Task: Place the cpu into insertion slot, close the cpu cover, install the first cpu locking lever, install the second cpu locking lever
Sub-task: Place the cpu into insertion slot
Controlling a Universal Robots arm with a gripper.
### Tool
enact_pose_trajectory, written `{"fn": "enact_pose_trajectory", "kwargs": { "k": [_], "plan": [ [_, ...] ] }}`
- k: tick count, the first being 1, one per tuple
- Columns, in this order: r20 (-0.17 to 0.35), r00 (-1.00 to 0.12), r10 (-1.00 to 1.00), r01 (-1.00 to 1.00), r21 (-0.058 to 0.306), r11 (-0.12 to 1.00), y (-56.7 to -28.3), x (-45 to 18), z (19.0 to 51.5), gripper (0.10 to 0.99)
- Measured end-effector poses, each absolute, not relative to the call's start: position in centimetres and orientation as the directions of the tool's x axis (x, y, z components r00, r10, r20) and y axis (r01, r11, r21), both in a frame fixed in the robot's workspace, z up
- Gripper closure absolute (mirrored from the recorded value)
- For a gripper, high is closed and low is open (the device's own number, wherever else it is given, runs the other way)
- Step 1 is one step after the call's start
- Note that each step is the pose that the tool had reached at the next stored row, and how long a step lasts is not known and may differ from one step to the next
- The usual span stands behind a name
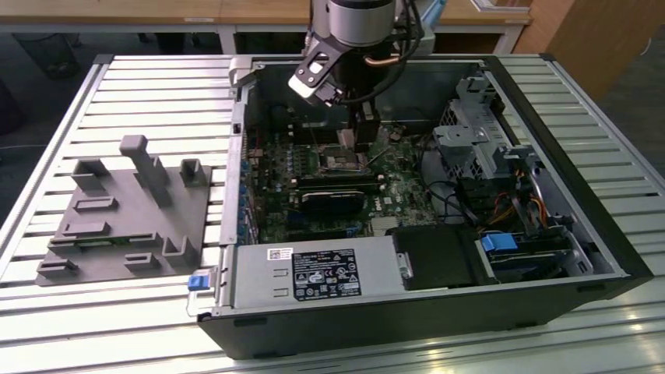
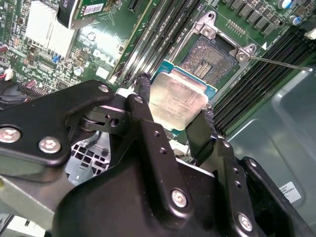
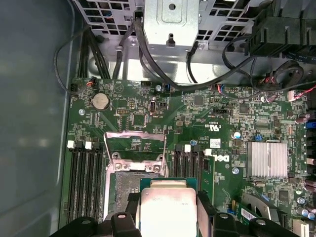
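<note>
My gripper (image 2: 174, 109) is shut on the cpu (image 2: 177, 101), a square chip with a pale metal face, gripped by two opposite edges between the black fingers (image 2: 143, 94). The chip hangs tilted just above the board, beside the insertion slot (image 2: 210, 57), whose pin field lies bare. In the first wrist view the cpu (image 3: 167, 210) overlaps one edge of the insertion slot (image 3: 123, 185). The cpu cover (image 3: 134, 143) is swung open, with green board showing through its window. A thin locking lever (image 2: 276, 63) sticks out sideways from the socket. In the exterior view the gripper (image 1: 364, 136) reaches into the case above the insertion slot (image 1: 345, 161).
Long black memory slots (image 3: 84, 182) flank the socket on both sides. A silver heatsink block (image 1: 332, 201) lies on the board close by. A metal drive cage (image 1: 478, 140) and cables (image 3: 148, 64) crowd one side of the case. A grey fixture (image 1: 124, 210) rests on the slatted table.
</note>
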State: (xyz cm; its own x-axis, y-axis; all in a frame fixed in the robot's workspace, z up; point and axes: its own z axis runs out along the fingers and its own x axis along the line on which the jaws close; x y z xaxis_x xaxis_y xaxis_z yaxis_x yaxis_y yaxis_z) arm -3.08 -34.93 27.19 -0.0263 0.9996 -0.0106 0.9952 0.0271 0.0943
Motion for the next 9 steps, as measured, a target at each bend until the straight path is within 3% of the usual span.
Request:
{"fn": "enact_pose_trajectory", "kwargs": {
  "k": [9],
  "plan": [
    [-0.01, -0.023, 1.0, 0.995, 0.094, 0.024, -34.58, -3.32, 26.73, 0.545]
  ]
}}
